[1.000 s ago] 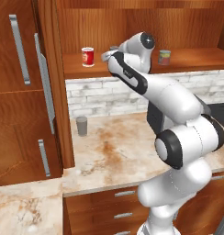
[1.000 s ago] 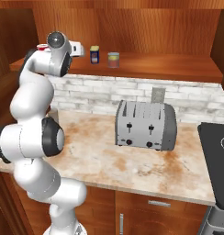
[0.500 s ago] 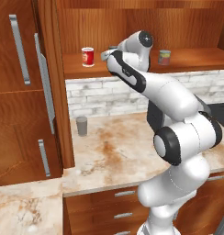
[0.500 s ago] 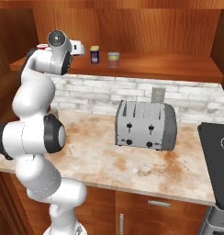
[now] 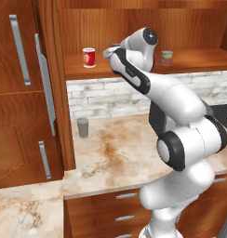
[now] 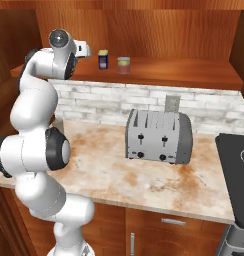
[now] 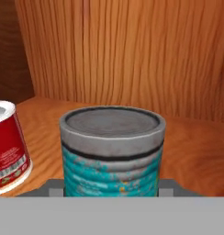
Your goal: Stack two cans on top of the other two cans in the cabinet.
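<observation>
The claw (image 7: 112,195) has barely shifted, seemingly around the upright teal can (image 7: 112,153).

A rendered home kitchen: a marbled beige countertop (image 5: 115,153) runs beneath a whitewashed brick backsplash (image 6: 144,102), with reddish-brown wooden drawers (image 5: 120,204) fitted with silver handles set below it. A four-slot steel toaster (image 6: 158,136) stands on the counter beside the edge of a black cooktop (image 6: 236,160), and a plain grey cup (image 5: 83,127) stands near the wall. Tall wooden doors (image 5: 20,88) with silver bar handles rise at the left. Above the backsplash, an open wooden cabinet (image 5: 199,60) with a panelled back serves as a pantry shelf holding food cans, among them a red can (image 5: 89,57) and a teal can (image 7: 112,153).
</observation>
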Robot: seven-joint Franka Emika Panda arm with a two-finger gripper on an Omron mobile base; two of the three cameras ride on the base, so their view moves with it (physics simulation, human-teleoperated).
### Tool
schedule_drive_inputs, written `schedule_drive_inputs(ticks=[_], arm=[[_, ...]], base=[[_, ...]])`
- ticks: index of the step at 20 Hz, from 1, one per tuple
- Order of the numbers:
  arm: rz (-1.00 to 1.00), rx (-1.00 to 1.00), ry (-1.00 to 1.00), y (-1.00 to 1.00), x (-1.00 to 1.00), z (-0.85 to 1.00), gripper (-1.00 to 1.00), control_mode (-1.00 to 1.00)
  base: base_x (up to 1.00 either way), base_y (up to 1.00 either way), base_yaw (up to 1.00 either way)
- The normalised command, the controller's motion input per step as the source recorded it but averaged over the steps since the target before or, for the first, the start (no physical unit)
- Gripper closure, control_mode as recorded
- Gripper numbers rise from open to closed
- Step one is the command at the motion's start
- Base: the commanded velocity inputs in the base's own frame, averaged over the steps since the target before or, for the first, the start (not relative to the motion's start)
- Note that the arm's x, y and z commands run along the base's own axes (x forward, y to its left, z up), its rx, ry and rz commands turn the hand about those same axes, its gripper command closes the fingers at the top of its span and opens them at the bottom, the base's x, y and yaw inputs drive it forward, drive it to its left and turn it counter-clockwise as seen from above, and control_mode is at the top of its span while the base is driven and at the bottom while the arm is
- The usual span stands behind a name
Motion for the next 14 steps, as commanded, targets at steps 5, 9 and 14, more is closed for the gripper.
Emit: schedule_drive_inputs(ticks=[5,9,14], arm=[[0.0,0.08,0.0,0.0,-0.3,0.48,1.0,-1.0],[0.0,0.19,-0.02,0.02,-0.27,0.36,1.0,-1.0],[0.0,0.14,-0.09,0.22,-0.17,0.19,1.0,-1.0]], base=[[0.0,0.0,0.0],[0.0,0.0,0.0],[0.0,0.0,0.0]])
